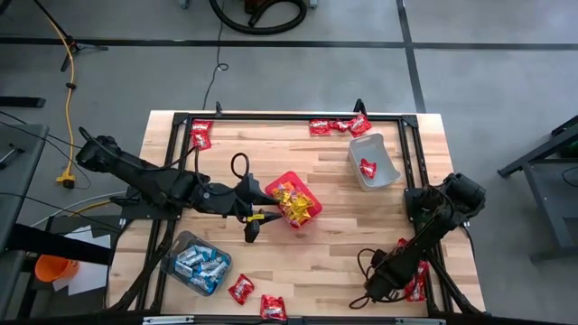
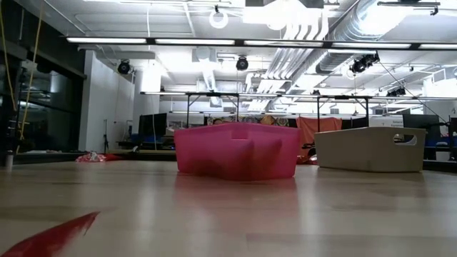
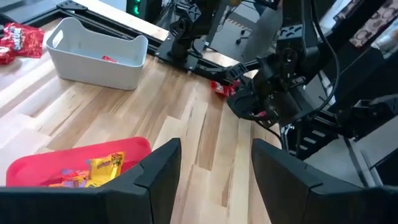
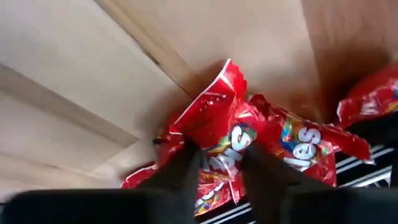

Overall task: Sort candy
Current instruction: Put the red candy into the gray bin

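Observation:
Red candy packets (image 4: 211, 112) lie in a heap at the table's near right corner, and my right gripper (image 4: 224, 171) is shut on one of them. My left gripper (image 3: 214, 180) hangs open above the table beside the red bin (image 1: 293, 200), which holds yellow candy (image 3: 102, 167); nothing is between its fingers. The grey tub (image 1: 372, 162) holds one red packet (image 1: 367, 167). The clear tub (image 1: 197, 262) holds blue-and-white candy. More red packets lie loose on the table at the far left (image 1: 200, 134), the far middle (image 1: 339, 125) and the near edge (image 1: 241, 289). My right gripper pinches one red packet by its crumpled middle (image 4: 222, 149) between its two fingers (image 4: 186, 171). The fingers come from above, slanting down. The packet lies on the table among the other red packets, its wrapper bunched up between the fingers.
A black frame rail (image 1: 417, 149) runs along the table's far and right sides, and its bars (image 4: 348, 177) lie right beside the heap. My right arm (image 3: 273, 93) reaches down at the near right corner. Bare wood lies between the red bin and the heap.

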Action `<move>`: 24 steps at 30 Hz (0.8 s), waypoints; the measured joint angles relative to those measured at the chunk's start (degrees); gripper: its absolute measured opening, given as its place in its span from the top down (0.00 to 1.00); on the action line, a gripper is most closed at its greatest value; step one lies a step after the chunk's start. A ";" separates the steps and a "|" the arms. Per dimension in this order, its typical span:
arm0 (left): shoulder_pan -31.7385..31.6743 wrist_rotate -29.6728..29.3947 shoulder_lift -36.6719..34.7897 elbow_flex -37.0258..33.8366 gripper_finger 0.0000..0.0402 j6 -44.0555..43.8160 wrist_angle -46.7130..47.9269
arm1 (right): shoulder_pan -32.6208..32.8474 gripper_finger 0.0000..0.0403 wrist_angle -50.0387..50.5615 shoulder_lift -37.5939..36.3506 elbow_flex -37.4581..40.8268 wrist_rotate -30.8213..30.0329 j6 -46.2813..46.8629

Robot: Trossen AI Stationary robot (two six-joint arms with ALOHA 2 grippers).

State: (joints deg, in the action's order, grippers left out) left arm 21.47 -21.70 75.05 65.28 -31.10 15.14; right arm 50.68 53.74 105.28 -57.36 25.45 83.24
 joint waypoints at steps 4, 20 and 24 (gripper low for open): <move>0.00 -0.02 0.00 0.00 0.54 -0.21 -0.02 | 0.00 0.96 -0.05 -2.24 -0.20 -1.81 -3.50; -0.13 -4.45 0.02 0.00 0.54 1.26 -0.92 | -3.43 0.99 -8.12 -25.08 -11.28 -48.38 -29.64; -0.13 -4.44 0.04 0.00 0.54 1.79 -1.38 | -7.31 0.98 -13.75 -24.98 -11.21 -52.84 -36.88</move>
State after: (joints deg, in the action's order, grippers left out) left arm 21.34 -26.14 75.09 65.28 -29.31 13.76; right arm 43.36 39.98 80.30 -68.58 -27.39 46.36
